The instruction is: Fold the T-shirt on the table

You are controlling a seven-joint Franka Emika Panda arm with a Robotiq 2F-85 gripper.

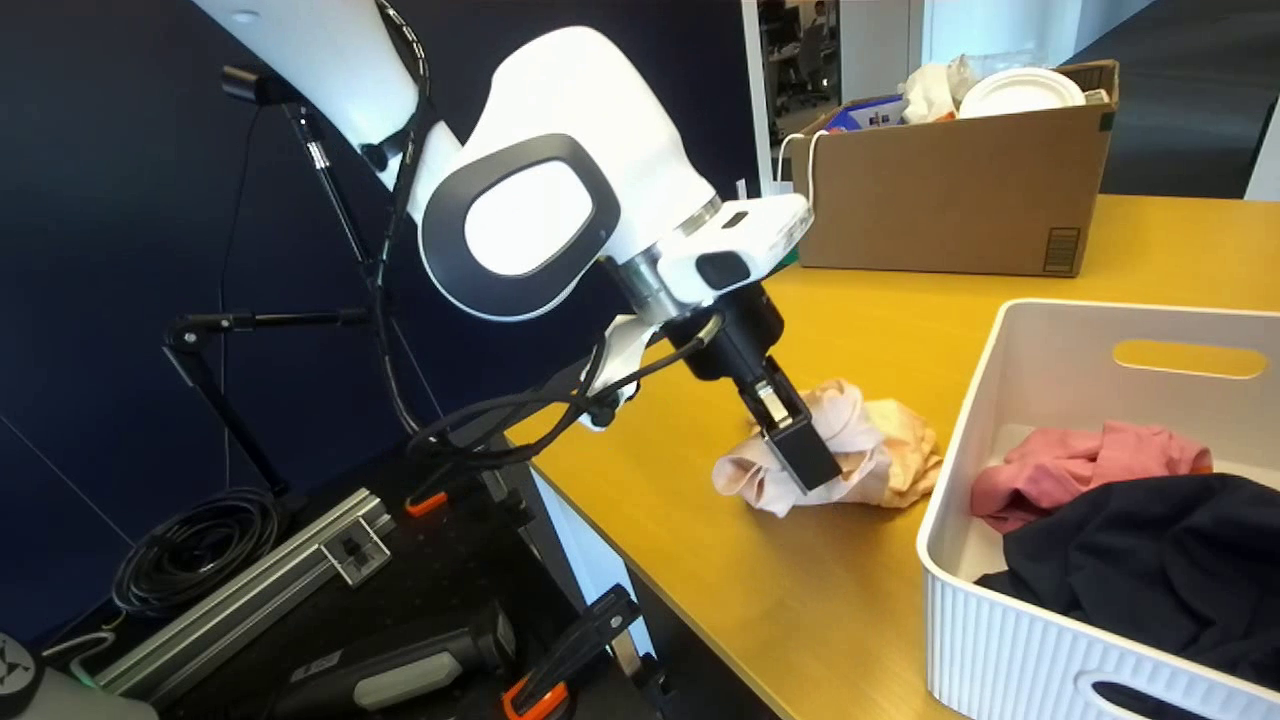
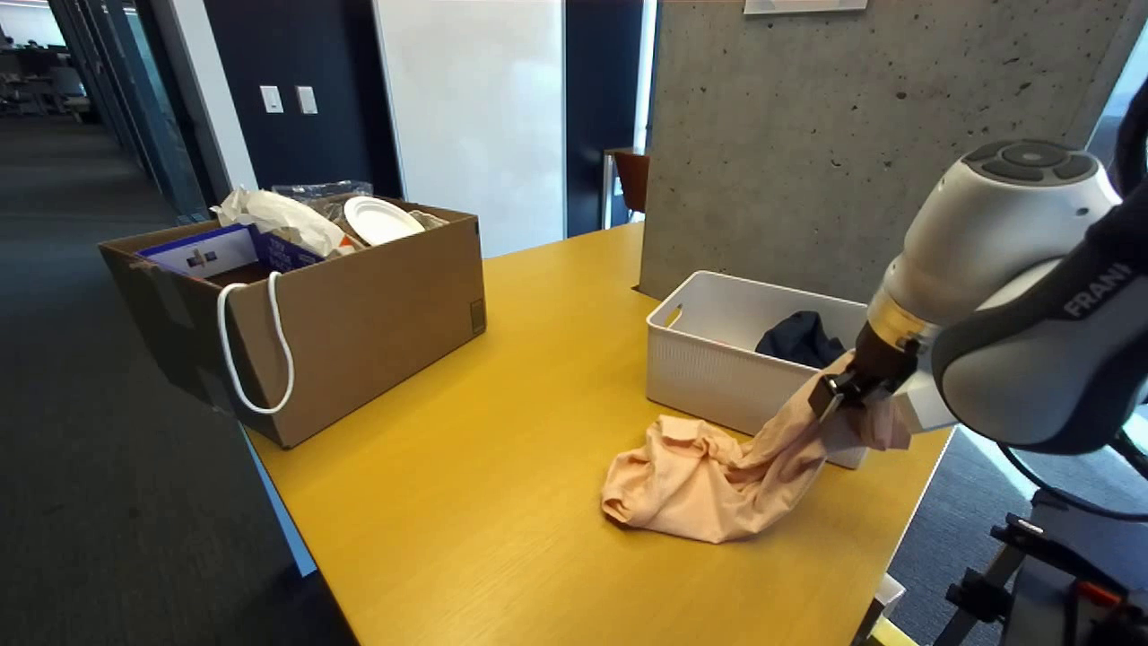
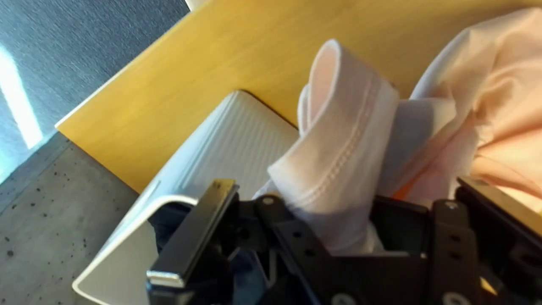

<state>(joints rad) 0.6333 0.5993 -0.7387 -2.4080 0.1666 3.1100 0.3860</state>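
Where the left edge of the table (image 2: 493, 547) runs in an exterior view, a brown cardboard box (image 2: 386, 332) sits, a white plate (image 2: 381, 221) poking from its top. Moving my eye right across the yellow wood, I come to the T-shirt (image 2: 691, 493), a crumpled peach heap closer to the right edge than to the left. Its left part rests on the tabletop in folds; its right part rises off the top as far as the gripper (image 3: 345, 185). Just behind the shirt, near the corner by the concrete wall (image 2: 807, 135), stands the white basket (image 2: 708, 377) with a dark cloth (image 2: 801, 339) in it, and in an exterior view a pink cloth (image 1: 1100, 465) shows beside that one. Farthest right, the robot arm (image 2: 951, 242) leans in over the right edge.

From the wrist, also left to right, the table's corner and the basket come first, then one of the gripper's fingers (image 3: 194, 232), then a pale stitched edge of the shirt curling up, then the opposite finger. That cloth shows between the two; whether either touches it, I can't tell. The main heap lies right of that curl, away from the table's corner.
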